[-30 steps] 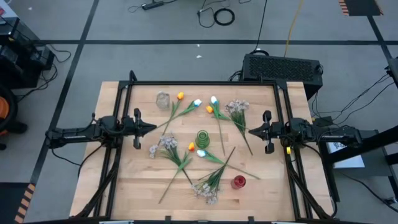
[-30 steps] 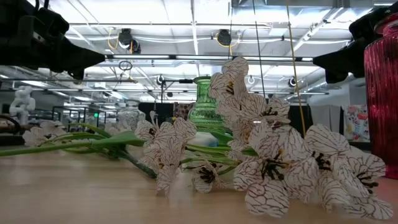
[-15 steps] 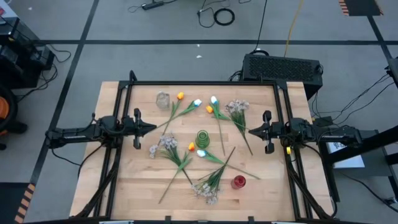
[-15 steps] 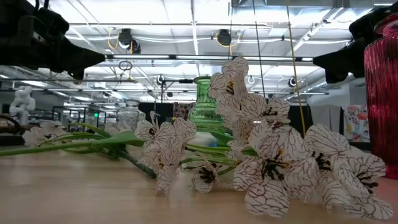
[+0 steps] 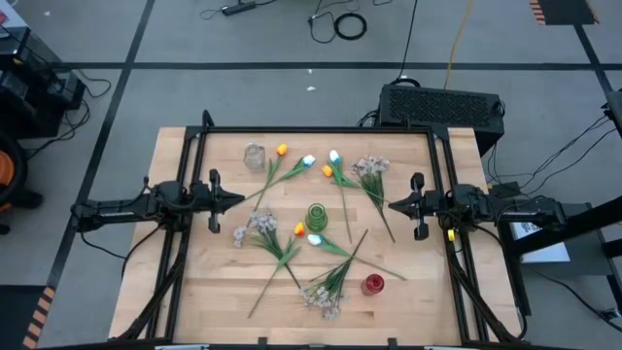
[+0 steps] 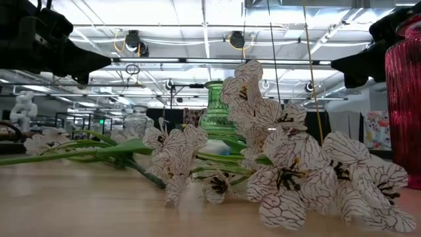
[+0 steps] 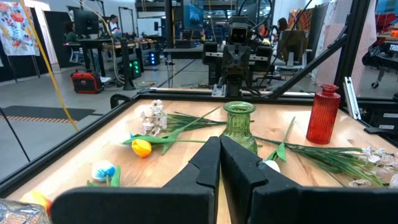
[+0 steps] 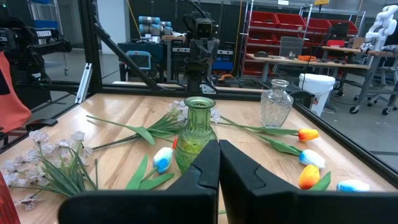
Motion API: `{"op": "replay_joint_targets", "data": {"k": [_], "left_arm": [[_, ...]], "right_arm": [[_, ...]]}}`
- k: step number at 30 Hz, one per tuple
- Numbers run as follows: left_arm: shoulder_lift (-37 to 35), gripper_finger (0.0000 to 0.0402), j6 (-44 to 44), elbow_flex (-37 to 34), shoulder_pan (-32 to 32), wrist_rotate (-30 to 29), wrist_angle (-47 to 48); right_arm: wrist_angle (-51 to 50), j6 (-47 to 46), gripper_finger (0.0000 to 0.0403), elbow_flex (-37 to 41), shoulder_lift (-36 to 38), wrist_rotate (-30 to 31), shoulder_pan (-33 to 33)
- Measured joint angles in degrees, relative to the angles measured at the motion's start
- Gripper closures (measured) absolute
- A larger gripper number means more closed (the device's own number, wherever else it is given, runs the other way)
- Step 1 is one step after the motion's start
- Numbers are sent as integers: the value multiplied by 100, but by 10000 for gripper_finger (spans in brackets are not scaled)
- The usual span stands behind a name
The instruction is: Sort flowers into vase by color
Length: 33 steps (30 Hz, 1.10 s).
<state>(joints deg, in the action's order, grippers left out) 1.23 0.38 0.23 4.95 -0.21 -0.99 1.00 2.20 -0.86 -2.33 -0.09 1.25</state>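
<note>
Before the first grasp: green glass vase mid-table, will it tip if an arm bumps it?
Probably not. The green vase stands upright with a narrow neck and a bulbous body, so its weight likely sits low. It looks like hard, smooth glass, likely to slide. Stems lying against its base could drag it.

The red vase (image 6: 406, 99) is cut off by the low view's edge.

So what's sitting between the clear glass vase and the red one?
From above, the green vase stands roughly midway between the clear vase and the red vase, with loose flowers lying across the wooden table around it.
</note>
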Motion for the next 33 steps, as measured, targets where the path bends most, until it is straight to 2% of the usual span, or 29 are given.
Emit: {"op": "replay_joint_targets", "data": {"k": [22, 33], "left_arm": [[0, 381, 0, 0, 1, 0, 0], [-2, 381, 1, 2, 0, 0, 0]], "right_arm": [[1, 2, 403, 0, 0, 1, 0], [83, 435, 403, 0, 1, 12, 1]]}}
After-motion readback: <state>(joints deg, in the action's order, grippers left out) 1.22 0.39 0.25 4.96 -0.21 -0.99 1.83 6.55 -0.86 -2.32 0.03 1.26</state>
